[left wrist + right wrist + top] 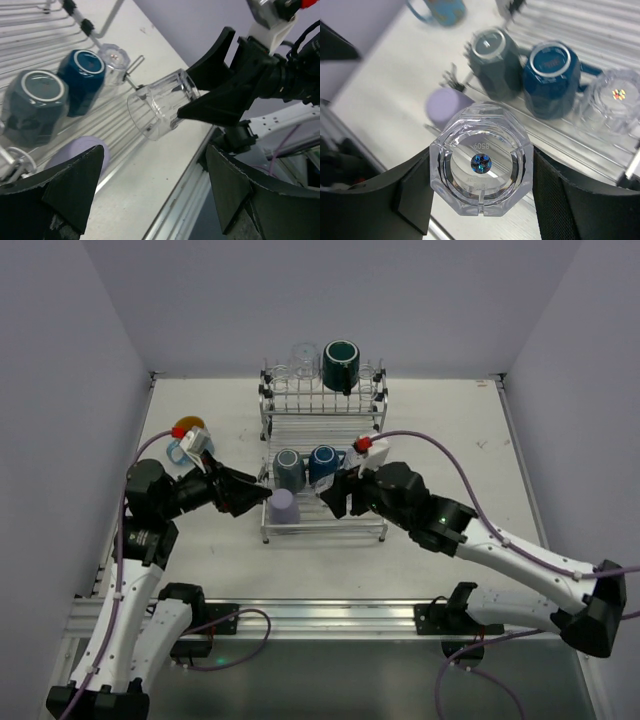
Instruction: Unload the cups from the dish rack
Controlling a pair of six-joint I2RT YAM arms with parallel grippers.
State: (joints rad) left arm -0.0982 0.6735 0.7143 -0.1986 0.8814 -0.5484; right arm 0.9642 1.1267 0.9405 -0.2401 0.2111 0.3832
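Note:
My right gripper (481, 170) is shut on a clear glass tumbler (481, 165), gripping its sides, base toward the camera, above the front edge of the silver wire dish rack (323, 430). In the left wrist view the tumbler (160, 110) hangs tilted in the right fingers (220, 95). My left gripper (155, 185) is open and empty, at the rack's front left beside the purple cup (283, 506). On the tray lie a grey-teal mug (289, 470), a dark blue mug (322, 463) and another tumbler (615, 100). The rear tier holds a teal mug (340, 365) and clear glasses (300, 355).
A light blue mug with orange inside (186, 430) lies on the white table left of the rack, behind my left arm. Bare table (450, 440) lies right of the rack. The aluminium rail (320, 612) runs along the near edge.

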